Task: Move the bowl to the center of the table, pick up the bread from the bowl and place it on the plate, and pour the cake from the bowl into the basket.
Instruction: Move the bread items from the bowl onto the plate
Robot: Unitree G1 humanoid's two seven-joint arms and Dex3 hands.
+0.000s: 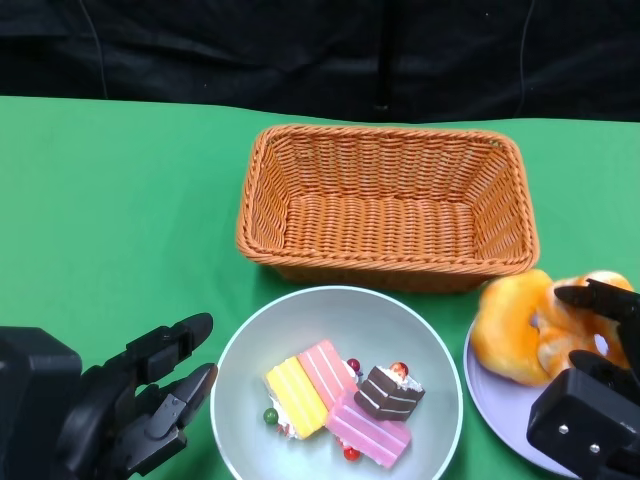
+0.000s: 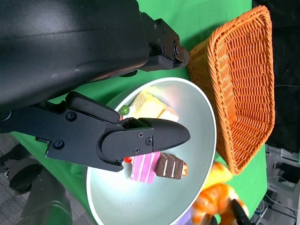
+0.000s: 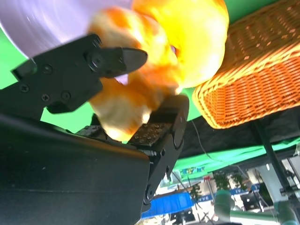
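A pale grey bowl point(image 1: 330, 320) stands at the table's front middle, holding several cake pieces point(image 1: 340, 400): yellow, pink and chocolate. To its right, the golden bread point(image 1: 515, 325) lies on a lilac plate point(image 1: 500, 405). My right hand point(image 1: 590, 390) lets go of the bread; in the right wrist view its fingers point(image 3: 112, 61) open on either side of the bread point(image 3: 187, 42) over the plate point(image 3: 47, 23). My left hand point(image 1: 130, 405) is at the bowl's left rim with its fingers apart and holds nothing. The left wrist view has one finger point(image 2: 140, 138) over the bowl point(image 2: 197, 140).
An orange wicker basket point(image 1: 385, 205) stands just behind the bowl, with nothing in it. Green cloth covers the table, and bare cloth lies to the left of the basket and bowl. A black backdrop runs along the far edge.
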